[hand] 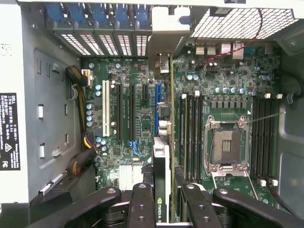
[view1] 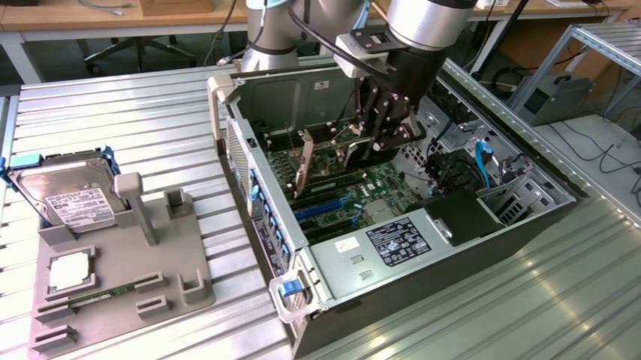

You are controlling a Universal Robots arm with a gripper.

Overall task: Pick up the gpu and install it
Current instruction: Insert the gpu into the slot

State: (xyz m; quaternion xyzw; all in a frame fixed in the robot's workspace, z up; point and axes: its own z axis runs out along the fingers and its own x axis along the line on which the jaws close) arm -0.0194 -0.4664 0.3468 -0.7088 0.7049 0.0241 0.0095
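Observation:
My gripper (view1: 383, 127) reaches down into the open computer case (view1: 401, 251) and is shut on the gpu (view1: 331, 161). In the wrist view the gpu (hand: 163, 142) appears edge-on, a thin dark card clamped between the two black fingers (hand: 142, 204). Its pale metal bracket (hand: 166, 38) is held clear of the row of rear slot openings. The card stands upright over the green motherboard (hand: 223, 95), lined up along the blue expansion slot (hand: 157, 109). I cannot tell whether its lower edge touches the slot.
A grey fixture (view1: 120, 277) lies on the metal table at the exterior view's left, carrying a silver hard drive (view1: 65, 195) in a blue-edged frame, a square chip (view1: 70, 271) and a slim green memory stick (view1: 105, 294). Inside the case are cables (hand: 78, 102), memory slots and an empty processor socket (hand: 225, 147).

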